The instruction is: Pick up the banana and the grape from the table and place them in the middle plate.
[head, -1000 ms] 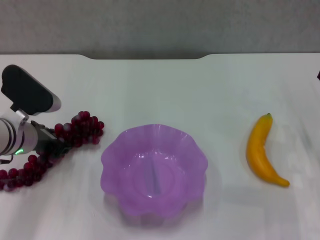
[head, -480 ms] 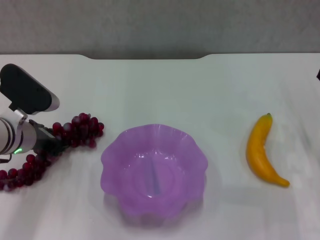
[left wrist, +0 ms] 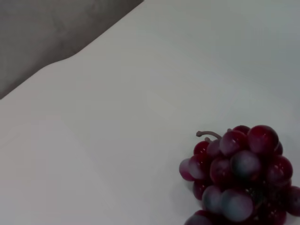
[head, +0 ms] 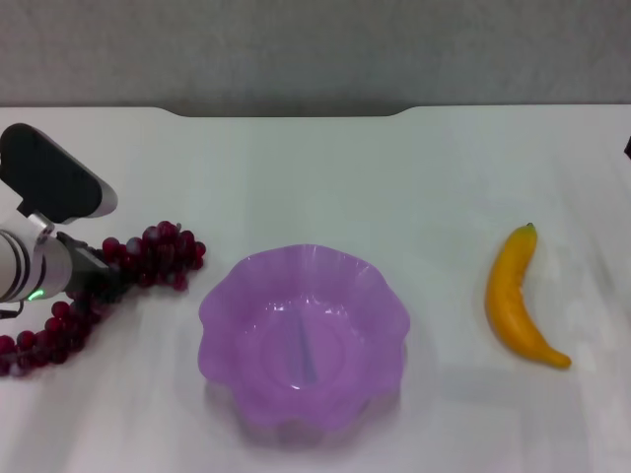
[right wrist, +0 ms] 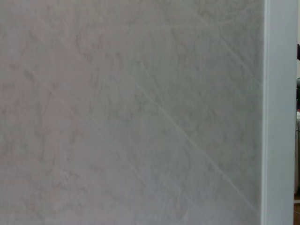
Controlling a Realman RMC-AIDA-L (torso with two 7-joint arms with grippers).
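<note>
- Two fruits are left to move, and neither is in the middle plate (head: 304, 335) yet; that dish sits near the middle of the table's (head: 315, 177) near edge, with nothing in it.
- My left gripper (head: 99, 278) is low over the grape (head: 148, 254) by the table's left edge, nosed into the middle of the bunch. I cannot tell how far my fingers are spread or whether they have hold of anything, since the bunch and my own wrist hide them.
- From my left wrist camera, the grape (left wrist: 239, 176) rests on the white tabletop, its short stem pointing toward the far edge.
- To do this well, I judge I should be closed around the thick part of the bunch, not a single berry, then lift straight up before swinging toward the plate, so the trailing end clears the scalloped rim.
- The banana (head: 518, 301) lies near the right edge, well apart from the plate, stem toward the far side.
- My right gripper is out of sight, parked off the table.
- Compared with a second ago, my left arm has drawn slightly toward the left edge and the bunch has shifted a little with it; plate and banana are unchanged.
</note>
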